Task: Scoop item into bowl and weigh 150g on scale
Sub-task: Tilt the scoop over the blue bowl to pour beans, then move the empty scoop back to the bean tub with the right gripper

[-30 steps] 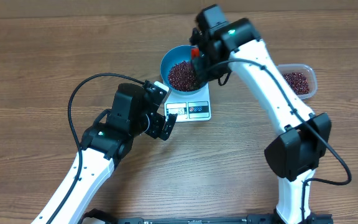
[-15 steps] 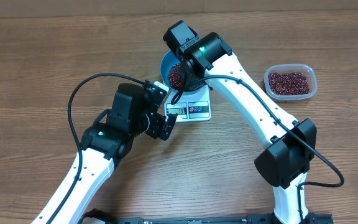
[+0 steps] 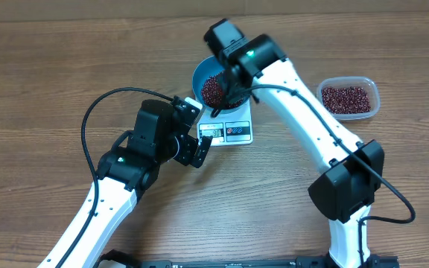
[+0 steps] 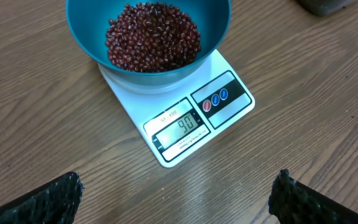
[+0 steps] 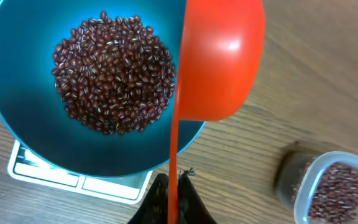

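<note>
Over the last second the right arm (image 3: 304, 119) had turned its wrist above the bowl (image 4: 86, 31), uncovering the rest of the clear tub (image 3: 375, 97). The beans (image 4: 154, 34) lay heaped in that blue bowl, which sat on the white scale (image 4: 142, 102); its display (image 4: 180, 129) read 90. At the bowl's rim hung a red scoop (image 5: 222, 56), turned on its side, its handle (image 5: 173, 143) pinched in the right pincer (image 5: 174, 186). Near the scale's front the left pincer (image 3: 198, 150) hovered, spread wide. More beans filled the tub on the table (image 3: 51, 67).
</note>
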Available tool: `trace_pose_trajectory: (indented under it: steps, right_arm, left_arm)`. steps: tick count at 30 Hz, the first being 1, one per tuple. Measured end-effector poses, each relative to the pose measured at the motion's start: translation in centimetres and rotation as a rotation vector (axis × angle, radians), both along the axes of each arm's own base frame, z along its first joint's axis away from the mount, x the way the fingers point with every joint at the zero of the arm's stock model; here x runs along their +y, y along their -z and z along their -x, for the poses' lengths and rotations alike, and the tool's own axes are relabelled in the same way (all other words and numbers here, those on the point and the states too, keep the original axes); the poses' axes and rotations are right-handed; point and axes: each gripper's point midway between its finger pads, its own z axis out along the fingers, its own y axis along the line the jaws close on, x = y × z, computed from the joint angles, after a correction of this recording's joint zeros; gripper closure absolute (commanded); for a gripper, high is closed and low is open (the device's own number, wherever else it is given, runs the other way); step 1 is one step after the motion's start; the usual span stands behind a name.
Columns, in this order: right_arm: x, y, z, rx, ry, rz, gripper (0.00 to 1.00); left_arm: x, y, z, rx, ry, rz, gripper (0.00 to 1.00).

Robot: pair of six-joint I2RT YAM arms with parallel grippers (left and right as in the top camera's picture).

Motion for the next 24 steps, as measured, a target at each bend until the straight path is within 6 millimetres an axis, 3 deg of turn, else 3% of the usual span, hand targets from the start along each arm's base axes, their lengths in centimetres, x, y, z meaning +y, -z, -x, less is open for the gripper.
trace_pose_trajectory:
  steps: [6, 10, 13, 17, 20, 24]
  right_arm:
    - [-4.5, -2.5, -0.8, 0.012, 0.089, -0.115, 0.96]
    - [-10.6, -5.8, 0.0, -0.005, 0.209, -0.15, 0.96]
    - [-15.0, -7.2, 0.9, 0.001, 0.302, -0.152, 0.96]
    - [-20.2, -6.7, 1.9, 0.049, 0.431, -0.142, 0.96]
    - [-22.9, -5.7, 2.5, 0.082, 0.504, -0.136, 0.96]
    - [-25.9, -2.8, 3.9, 0.165, 0.595, -0.123, 0.96]
  left_arm:
    - [0.0, 0.0, 0.0, 0.0, 0.0, 0.0, 0.0]
    - [0.0, 0.0, 0.0, 0.0, 0.0, 0.0, 0.0]
    - [0.0, 0.0, 0.0, 0.0, 0.0, 0.0, 0.0]
    - [0.0, 0.0, 0.0, 0.0, 0.0, 0.0, 0.0]
    - [0.0, 0.0, 0.0, 0.0, 0.0, 0.0, 0.01]
    - [0.0, 0.0, 0.0, 0.0, 0.0, 0.0, 0.0]
